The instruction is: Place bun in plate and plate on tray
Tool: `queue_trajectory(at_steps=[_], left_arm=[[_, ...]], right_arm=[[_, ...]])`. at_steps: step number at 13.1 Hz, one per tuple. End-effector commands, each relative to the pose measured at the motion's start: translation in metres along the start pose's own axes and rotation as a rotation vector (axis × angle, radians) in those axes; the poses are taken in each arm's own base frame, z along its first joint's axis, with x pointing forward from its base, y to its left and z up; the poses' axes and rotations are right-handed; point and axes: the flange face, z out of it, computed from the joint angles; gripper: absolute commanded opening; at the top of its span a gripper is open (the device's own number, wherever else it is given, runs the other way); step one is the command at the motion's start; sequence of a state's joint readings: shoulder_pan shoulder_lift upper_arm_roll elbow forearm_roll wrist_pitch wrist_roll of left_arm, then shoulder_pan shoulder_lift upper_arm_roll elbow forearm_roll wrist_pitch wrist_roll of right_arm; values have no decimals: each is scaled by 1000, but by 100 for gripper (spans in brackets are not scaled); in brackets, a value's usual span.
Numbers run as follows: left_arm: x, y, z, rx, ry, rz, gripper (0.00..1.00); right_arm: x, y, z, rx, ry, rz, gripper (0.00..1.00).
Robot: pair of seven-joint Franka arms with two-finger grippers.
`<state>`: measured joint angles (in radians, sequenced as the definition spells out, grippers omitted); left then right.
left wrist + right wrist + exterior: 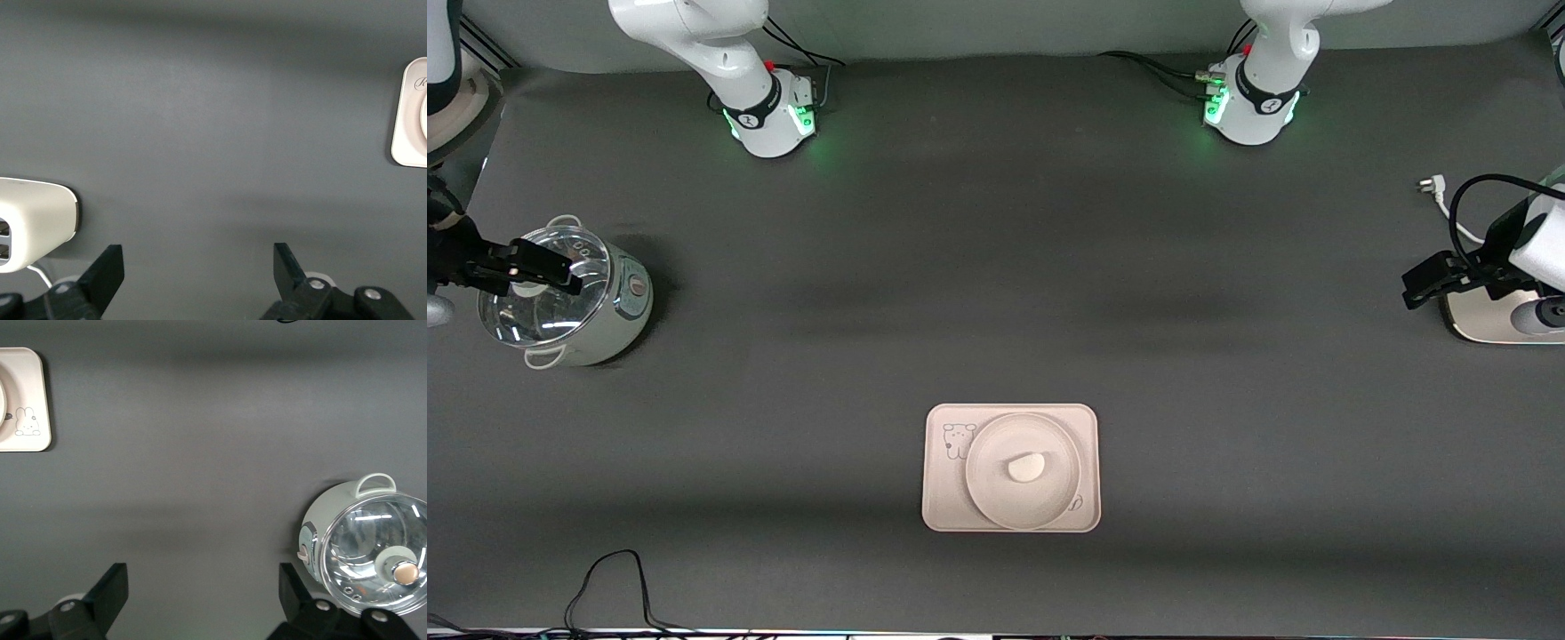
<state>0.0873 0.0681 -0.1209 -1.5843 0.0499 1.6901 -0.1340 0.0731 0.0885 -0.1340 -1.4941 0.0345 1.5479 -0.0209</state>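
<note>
1. The bun [1028, 466] lies in the middle of the plate [987, 484], flat edge turned toward the robots' bases.
2. The plate sits on the tray [943, 498], covering most of it; a cartoon animal print shows on the bare corner of the tray toward the right arm's end of the table.
3. The tray rests on the table [996, 267], in the part nearest the front camera, well apart from both pincers and roughly midway between them.
4. The left pincer [1427, 289] hangs at the left arm's end of the table, with its fingers [107, 270] spread wide apart and nothing between them.
5. Just beside the left pincer, under the arm's wrist, is a pale rounded appliance [1480, 320] on the table; a white plug and cord [1436, 191] lie near it, closer to the robots' bases.
6. In the left wrist view a corner of the tray shows well away from the pincer, with bare table between.
7. The right pincer [543, 267] hovers over a small cooking pot [618, 307] with a clear glass lid [543, 307] at the right arm's end of the table.
8. Its fingers [110, 590] stand wide apart, gripping nothing.
9. In the right wrist view the lid's knob [405, 572] shows just beside one finger, and the tray's corner lies well apart.
</note>
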Motion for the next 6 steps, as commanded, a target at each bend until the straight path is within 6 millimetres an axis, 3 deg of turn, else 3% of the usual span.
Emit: queue_trajectory(at_steps=[1,6], left_arm=[[4,-6,1,-14,0,-9,100],[5,-6,2,-14,0,-7,100]], right_arm=[[-6,2,-3,-19,2,-23,100],[-5,-2,-2,-34,-2,-24,100]])
